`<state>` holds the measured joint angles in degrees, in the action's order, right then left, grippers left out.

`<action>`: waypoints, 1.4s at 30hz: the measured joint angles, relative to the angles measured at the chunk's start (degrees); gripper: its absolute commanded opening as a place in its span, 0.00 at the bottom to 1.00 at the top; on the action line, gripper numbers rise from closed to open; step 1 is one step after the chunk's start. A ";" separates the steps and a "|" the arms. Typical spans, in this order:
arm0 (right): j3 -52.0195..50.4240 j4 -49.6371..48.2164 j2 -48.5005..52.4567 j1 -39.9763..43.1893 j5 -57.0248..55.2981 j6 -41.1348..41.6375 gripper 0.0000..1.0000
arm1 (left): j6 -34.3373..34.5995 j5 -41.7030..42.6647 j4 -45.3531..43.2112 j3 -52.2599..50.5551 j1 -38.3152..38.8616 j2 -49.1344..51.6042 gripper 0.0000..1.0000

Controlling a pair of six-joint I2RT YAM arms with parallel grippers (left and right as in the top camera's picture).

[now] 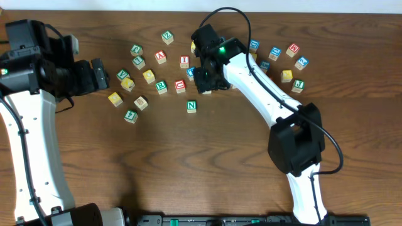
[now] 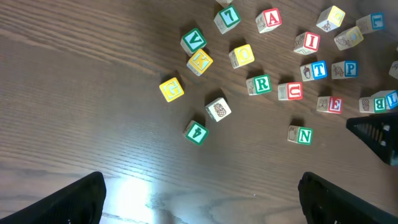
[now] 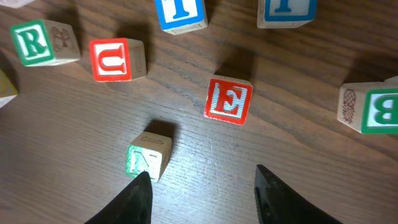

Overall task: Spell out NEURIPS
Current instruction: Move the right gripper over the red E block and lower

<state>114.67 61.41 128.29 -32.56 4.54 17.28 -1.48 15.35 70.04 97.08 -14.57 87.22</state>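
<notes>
The green N cube (image 3: 149, 157) lies just ahead of my right gripper's left fingertip, apart from the rest (image 1: 191, 107). Beyond it sit the red E (image 3: 229, 99), red U (image 3: 116, 59) and green R (image 3: 43, 42). My right gripper (image 3: 202, 186) is open over bare wood, with nothing between its fingers; from overhead it hovers (image 1: 204, 78) over the cube cluster and hides the E. The left wrist view shows the blue P (image 2: 345, 69) and red I (image 2: 307, 42). My left gripper (image 2: 202, 183) is wide open and empty, at the left (image 1: 97, 74).
Other cubes are scattered round: yellow G (image 2: 171, 89), K (image 2: 199, 61), green V (image 2: 193, 41), yellow O (image 2: 241, 55), red A (image 2: 269, 19), blue T (image 2: 314, 70), green B (image 3: 373, 109), green 4 (image 2: 196, 131). Several more lie at the back right (image 1: 289, 59).
</notes>
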 measured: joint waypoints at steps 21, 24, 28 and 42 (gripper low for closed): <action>-0.13 -3.43 6.14 -0.04 0.22 0.13 0.36 | 0.00 0.00 0.00 0.00 0.00 0.00 0.98; -0.13 -3.45 6.14 -0.15 0.20 0.11 0.36 | 0.00 0.00 0.00 0.00 0.00 0.00 0.98; -0.13 -3.93 6.16 -0.52 0.22 0.11 0.36 | 0.00 0.00 0.00 0.00 0.00 0.00 0.98; 3.28 -3.28 7.02 -0.42 0.44 0.11 0.43 | 0.00 0.00 0.02 0.00 0.00 0.00 0.98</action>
<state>117.95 58.13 135.31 -32.97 4.97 17.39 -1.48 15.35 70.06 97.08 -14.57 87.22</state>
